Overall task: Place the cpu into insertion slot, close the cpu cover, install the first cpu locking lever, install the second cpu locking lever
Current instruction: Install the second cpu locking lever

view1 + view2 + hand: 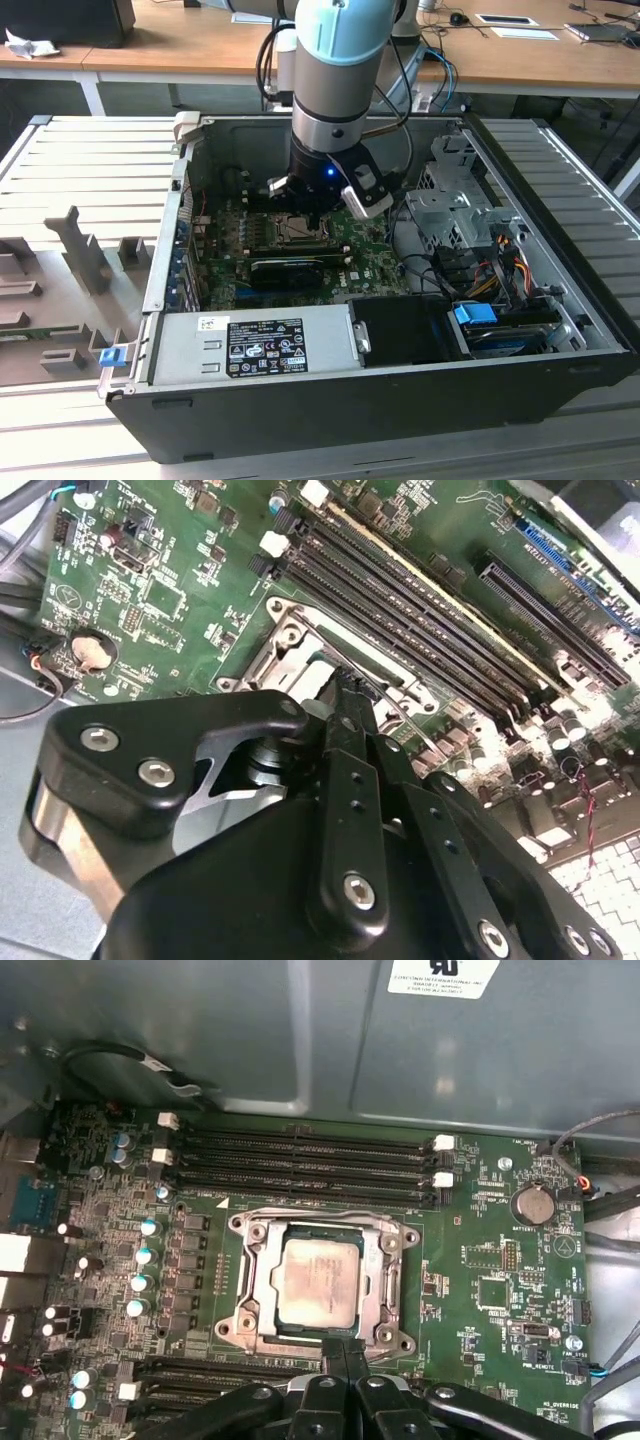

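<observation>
1. Pale tan-silver square cpu [318,1282] seated in socket on green motherboard [480,1250].
2. Thin silver metal cpu cover [262,1285] lies flat, framing cpu.
3. Black gripper [343,1352] at socket edge; jaws clenched, nothing held.

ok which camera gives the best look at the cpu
The first wrist view: the cpu faces the camera whole, seated in the socket under the cover. The second wrist view has the gripper hiding most of the socket area. In the exterior view the arm stands over it.
</observation>
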Controlling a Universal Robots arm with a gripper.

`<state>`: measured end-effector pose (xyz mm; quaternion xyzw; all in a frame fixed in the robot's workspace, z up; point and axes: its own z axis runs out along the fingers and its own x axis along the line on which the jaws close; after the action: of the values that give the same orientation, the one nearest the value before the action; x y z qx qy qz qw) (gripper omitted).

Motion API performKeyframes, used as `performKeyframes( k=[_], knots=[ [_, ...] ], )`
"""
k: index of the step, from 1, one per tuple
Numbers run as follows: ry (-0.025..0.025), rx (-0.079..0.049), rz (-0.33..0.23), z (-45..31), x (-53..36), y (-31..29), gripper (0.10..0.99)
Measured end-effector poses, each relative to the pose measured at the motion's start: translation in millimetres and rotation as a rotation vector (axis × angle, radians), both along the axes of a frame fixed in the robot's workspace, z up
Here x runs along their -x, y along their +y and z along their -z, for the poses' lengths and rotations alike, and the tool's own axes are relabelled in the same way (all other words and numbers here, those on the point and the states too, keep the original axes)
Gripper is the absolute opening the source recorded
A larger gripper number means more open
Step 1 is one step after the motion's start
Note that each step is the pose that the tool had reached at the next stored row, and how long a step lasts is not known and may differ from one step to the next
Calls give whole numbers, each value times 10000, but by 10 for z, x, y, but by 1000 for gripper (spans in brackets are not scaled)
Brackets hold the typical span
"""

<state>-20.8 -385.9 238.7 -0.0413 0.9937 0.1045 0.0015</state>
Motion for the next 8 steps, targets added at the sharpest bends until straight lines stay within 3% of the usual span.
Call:
performKeyframes(
  k=[8],
  knots=[
    [0, -10, -3, 1, -1, -27, 106]
  ],
)
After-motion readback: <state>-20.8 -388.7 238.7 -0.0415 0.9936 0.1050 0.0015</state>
